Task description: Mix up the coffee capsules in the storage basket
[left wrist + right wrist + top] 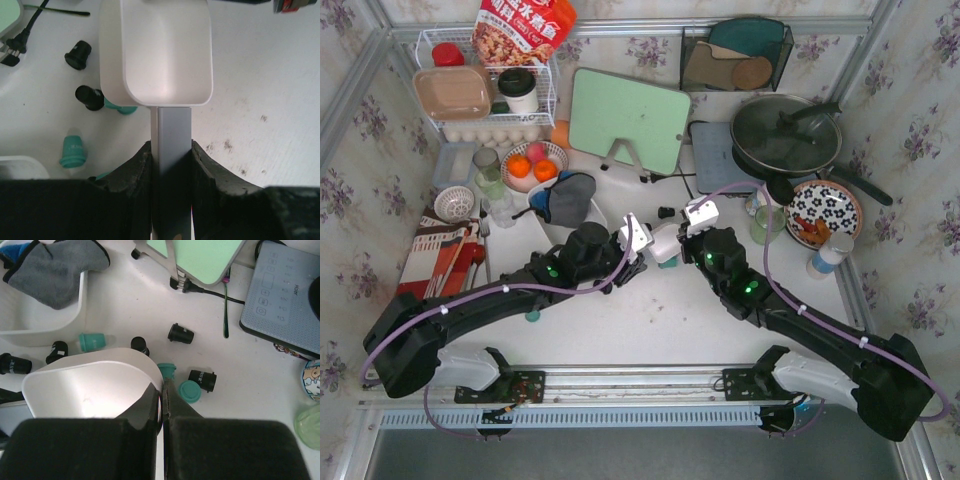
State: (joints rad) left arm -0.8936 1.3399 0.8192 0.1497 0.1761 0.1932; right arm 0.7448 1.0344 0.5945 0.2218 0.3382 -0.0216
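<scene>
Home kitchen counter: lidded frying pan (pixel 786 135), induction hob (pixel 715 160), green cutting board (pixel 628 120), eggs (pixel 485 131), oranges (pixel 520 166), wire rack (pixel 548 85) with food packs, floral wallpaper (pixel 920 130).

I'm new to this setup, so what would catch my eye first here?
A white scoop is at the middle of the table, its grey handle clamped in the left gripper, with the right gripper shut on the rim of its bowl. Teal and black coffee capsules lie scattered around it, outside the white basket, which holds a grey cloth.
</scene>
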